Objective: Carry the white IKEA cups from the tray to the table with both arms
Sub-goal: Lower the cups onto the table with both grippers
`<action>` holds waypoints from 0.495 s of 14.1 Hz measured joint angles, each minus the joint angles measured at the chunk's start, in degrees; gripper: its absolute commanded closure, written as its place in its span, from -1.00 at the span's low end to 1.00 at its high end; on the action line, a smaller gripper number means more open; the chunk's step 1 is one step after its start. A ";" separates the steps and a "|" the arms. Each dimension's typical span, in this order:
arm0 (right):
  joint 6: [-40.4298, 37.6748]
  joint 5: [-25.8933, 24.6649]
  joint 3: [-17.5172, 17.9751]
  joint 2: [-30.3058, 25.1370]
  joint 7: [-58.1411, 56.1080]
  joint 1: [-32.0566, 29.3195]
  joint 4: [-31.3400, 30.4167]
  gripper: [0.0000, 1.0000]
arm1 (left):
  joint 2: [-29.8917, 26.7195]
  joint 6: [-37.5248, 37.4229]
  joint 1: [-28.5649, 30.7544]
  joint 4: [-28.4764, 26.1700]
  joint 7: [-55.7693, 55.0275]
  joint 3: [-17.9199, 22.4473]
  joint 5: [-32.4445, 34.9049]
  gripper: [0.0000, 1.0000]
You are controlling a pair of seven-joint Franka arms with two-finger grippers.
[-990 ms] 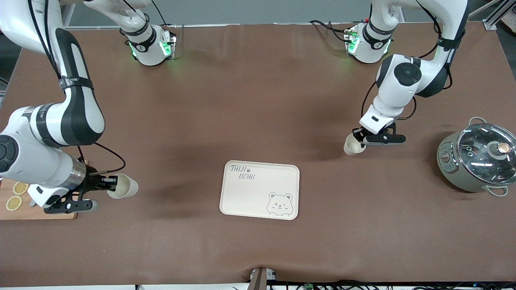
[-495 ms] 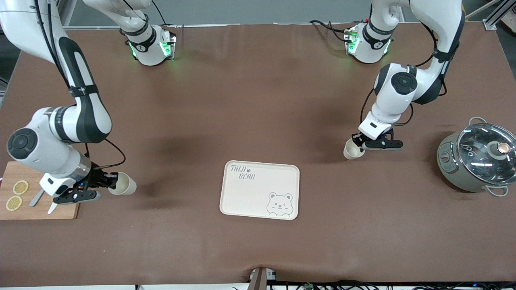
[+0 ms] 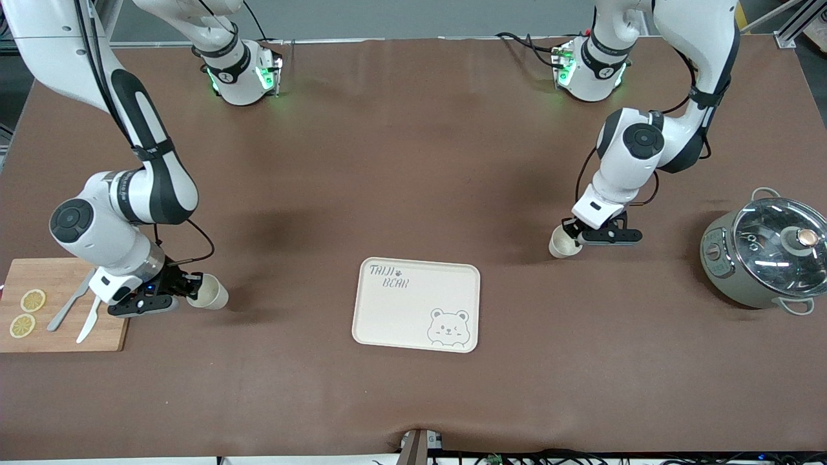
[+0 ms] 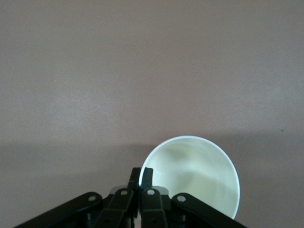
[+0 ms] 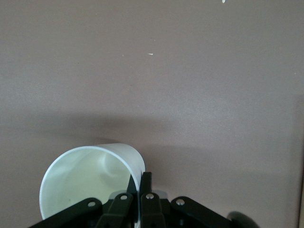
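Each gripper pinches the rim of one white IKEA cup, one finger inside the cup and one outside. The right gripper [image 3: 192, 296] is shut on a tilted cup [image 3: 212, 299] low over the brown table, between the cutting board and the tray. In the right wrist view that cup [image 5: 85, 183] sits beside the gripper [image 5: 139, 179]. The left gripper [image 3: 572, 235] is shut on the other cup [image 3: 559, 245], low over the table just off the tray's corner toward the left arm's end. In the left wrist view, this cup [image 4: 199, 175] shows its cream inside next to the gripper [image 4: 141, 173].
A cream tray [image 3: 400, 316] with a bear drawing lies mid-table, nearer the front camera than both cups. A grey pot with a glass lid [image 3: 765, 252] stands at the left arm's end. A wooden cutting board [image 3: 61, 326] with lemon slices and two knives lies at the right arm's end.
Both arms have come down toward the table with their cups still held. The right arm's wrist has swung off the cutting board, uncovering the two knives.
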 measured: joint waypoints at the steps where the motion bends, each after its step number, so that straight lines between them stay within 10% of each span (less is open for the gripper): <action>1: 1.19 0.00 0.03 0.00 0.00 0.00 -0.63 1.00 | 0.25 0.00 0.00 0.15 0.00 0.00 0.00 1.00; 2: 2.39 0.00 0.06 0.00 0.00 0.00 -1.36 1.00 | 0.53 0.10 0.00 0.27 0.00 0.00 0.00 1.00; 4: 3.58 0.00 0.12 0.01 0.00 0.00 -2.44 1.00 | 0.92 0.70 0.02 0.46 0.05 0.00 0.00 -0.99; 7: 4.29 0.00 0.25 0.05 0.00 0.00 -3.12 1.00 | 1.02 0.88 0.05 1.00 0.16 0.01 0.00 -1.00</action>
